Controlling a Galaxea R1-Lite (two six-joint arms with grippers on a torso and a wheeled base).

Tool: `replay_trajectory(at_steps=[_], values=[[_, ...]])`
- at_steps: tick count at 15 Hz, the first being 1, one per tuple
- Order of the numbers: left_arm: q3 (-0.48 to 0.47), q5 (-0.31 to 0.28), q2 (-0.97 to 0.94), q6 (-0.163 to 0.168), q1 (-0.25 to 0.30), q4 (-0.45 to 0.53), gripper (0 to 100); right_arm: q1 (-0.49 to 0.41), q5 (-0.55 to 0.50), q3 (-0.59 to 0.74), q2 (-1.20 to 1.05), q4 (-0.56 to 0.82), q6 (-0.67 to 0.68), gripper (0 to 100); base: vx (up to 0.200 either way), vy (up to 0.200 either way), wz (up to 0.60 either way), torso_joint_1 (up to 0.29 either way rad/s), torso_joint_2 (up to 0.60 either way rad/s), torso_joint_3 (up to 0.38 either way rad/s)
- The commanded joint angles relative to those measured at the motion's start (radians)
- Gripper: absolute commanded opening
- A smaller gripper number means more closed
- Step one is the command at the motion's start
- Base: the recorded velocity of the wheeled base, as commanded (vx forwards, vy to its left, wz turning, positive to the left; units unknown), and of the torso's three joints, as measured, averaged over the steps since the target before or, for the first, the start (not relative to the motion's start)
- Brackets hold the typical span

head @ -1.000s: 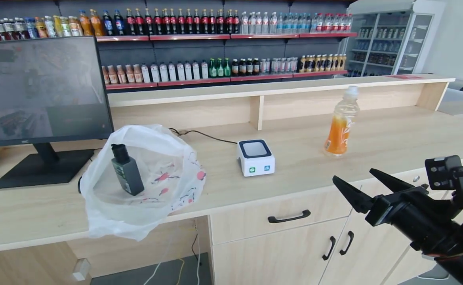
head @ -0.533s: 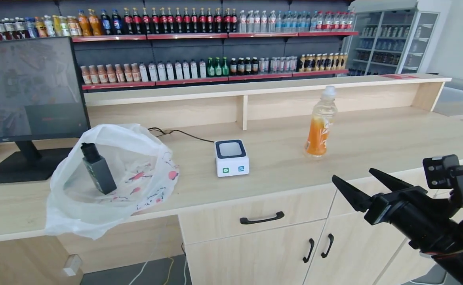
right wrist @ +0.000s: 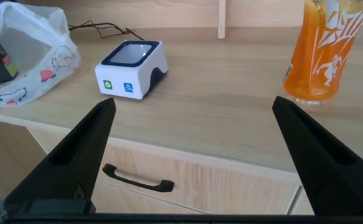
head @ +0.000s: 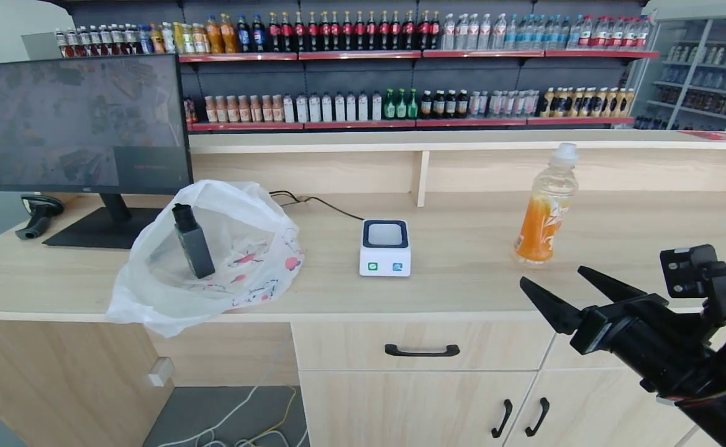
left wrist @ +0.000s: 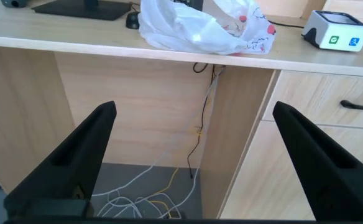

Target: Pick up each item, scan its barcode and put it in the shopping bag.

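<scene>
An orange drink bottle (head: 546, 208) with a white cap stands upright on the wooden counter (head: 462, 273), right of the small white barcode scanner (head: 385, 247). Left of the scanner lies the white shopping bag (head: 238, 261), its mouth spread, with a dark grey bottle (head: 193, 242) leaning inside. My right gripper (head: 550, 276) hangs open and empty before the counter's front edge, below and slightly right of the orange bottle (right wrist: 327, 53); the scanner (right wrist: 132, 68) lies ahead of it. My left gripper (left wrist: 194, 118) is open and empty, low in front of the cabinet under the bag (left wrist: 200, 28).
A monitor (head: 83, 121) stands at the counter's back left, with a handheld scanner (head: 36, 214) beside it. A raised ledge (head: 462, 139) runs along the back, with drink shelves behind. Drawers and doors with black handles (head: 421, 351) sit below; loose cables (left wrist: 144, 199) lie on the floor.
The head camera has swung, so the whole scene has shifted in the picture. The bottle, scanner and bag keep their places on the counter. My right gripper stays open.
</scene>
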Motion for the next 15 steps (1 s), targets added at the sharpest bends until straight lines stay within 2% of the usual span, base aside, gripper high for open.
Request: replay_trajectory(at_steps=[1,7,10,15], values=[[0.0,-0.001,0.0,0.0,0.0,0.0,100,0.001,0.0,0.003,0.001,-0.001,0.0,100,0.0,-0.2,0.0,0.002,0.02,-0.002],[0.0,0.001,0.0,0.0,0.0,0.0,100,0.001,0.0,0.006,0.002,-0.001,0.0,100,0.0,-0.2,0.0,0.004,0.0,0.005],[0.0,0.001,0.0,0.001,0.0,0.0,100,0.001,0.0,0.009,0.005,-0.001,-0.001,100,0.2,-0.2,0.0,0.001,0.0,0.002],[0.0,0.001,0.0,0.001,0.0,0.0,100,0.001,0.0,0.014,0.014,-0.001,-0.001,100,0.2,0.0,0.0,0.001,0.0,0.003]])
